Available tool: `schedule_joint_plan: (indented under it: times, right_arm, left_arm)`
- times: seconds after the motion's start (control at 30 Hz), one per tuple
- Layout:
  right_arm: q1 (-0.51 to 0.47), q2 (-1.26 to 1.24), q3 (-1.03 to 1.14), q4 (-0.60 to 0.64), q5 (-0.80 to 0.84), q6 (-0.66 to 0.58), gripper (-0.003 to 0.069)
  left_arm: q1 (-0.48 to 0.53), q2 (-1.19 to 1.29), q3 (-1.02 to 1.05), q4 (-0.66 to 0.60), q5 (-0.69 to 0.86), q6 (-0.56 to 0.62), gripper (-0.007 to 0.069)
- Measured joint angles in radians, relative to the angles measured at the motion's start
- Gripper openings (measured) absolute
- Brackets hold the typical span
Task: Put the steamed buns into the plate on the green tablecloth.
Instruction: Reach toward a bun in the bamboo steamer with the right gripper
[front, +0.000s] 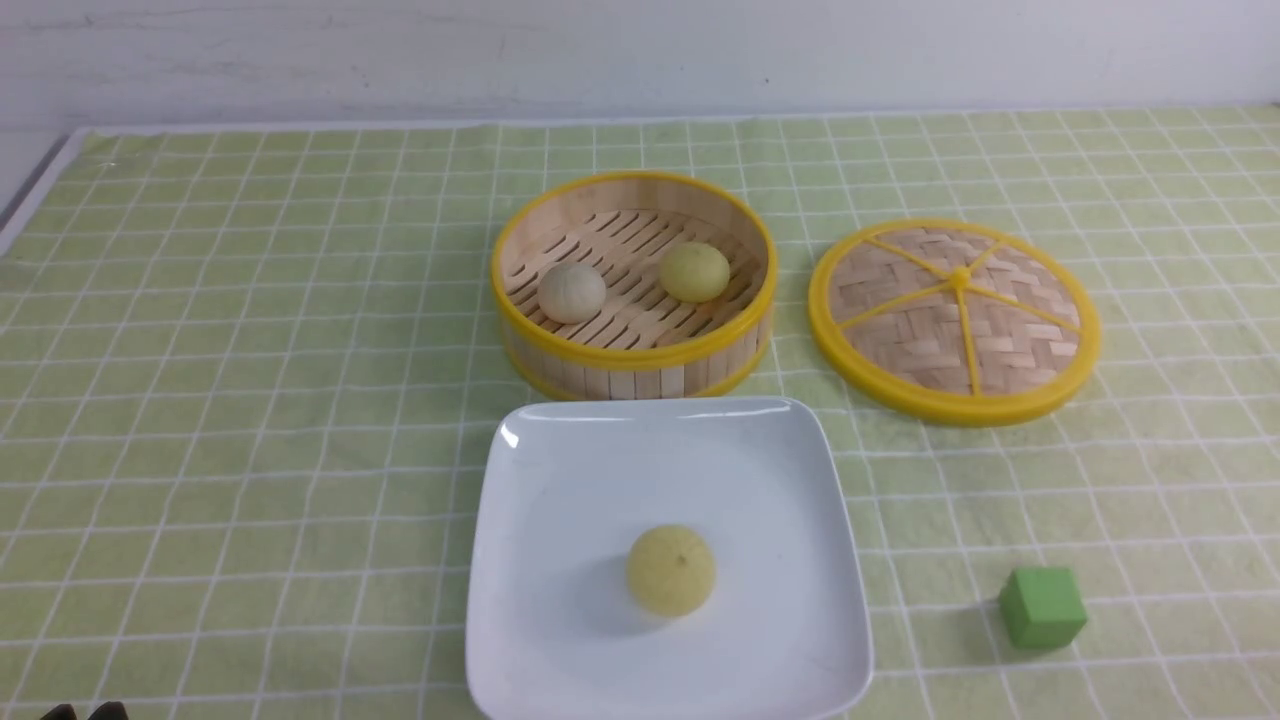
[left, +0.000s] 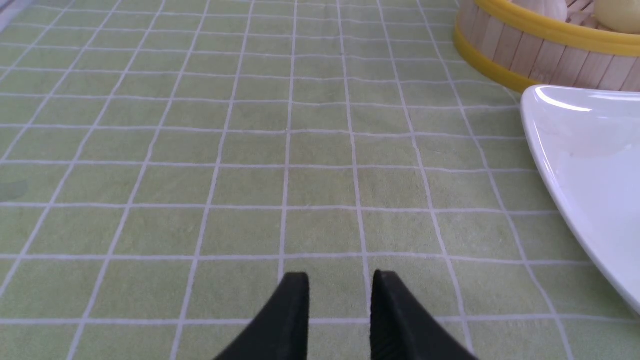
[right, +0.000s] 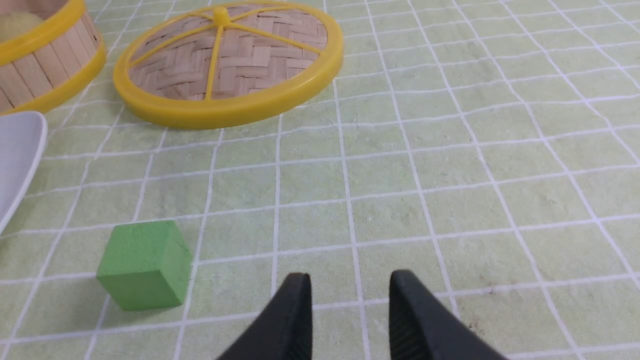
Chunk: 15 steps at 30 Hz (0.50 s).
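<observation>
One pale yellow round bun (front: 670, 570) sits on the near white square plate (front: 800, 480), two more buns (front: 572, 292) in the far bamboo basket (front: 630, 360); left claw (left: 340, 277) and right claw (right: 351, 276) slightly parted, empty.

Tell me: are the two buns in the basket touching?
Apart. Front view shows bare slats of the basket between the white bun and the yellow bun.

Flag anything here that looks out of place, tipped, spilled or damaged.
Nothing is spilled, tipped or damaged. The one oddity is a green cube sitting alone on the green tablecloth right of the plate; it matches nothing else there.
</observation>
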Motion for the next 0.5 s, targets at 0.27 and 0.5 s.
schedule_joint_plan:
  times: [0.27,0.5]
  right_arm:
    - [0.000,0.000,0.004,0.155,-0.028,0.207,0.0240]
    - [0.000,0.000,0.004,0.457,-0.048,0.470,0.0240]
  left_arm:
    - [0.000,0.000,0.000,-0.261,0.000,-0.229,0.0215]
    - [0.000,0.000,0.005,-0.603,0.004,-0.538,0.0217]
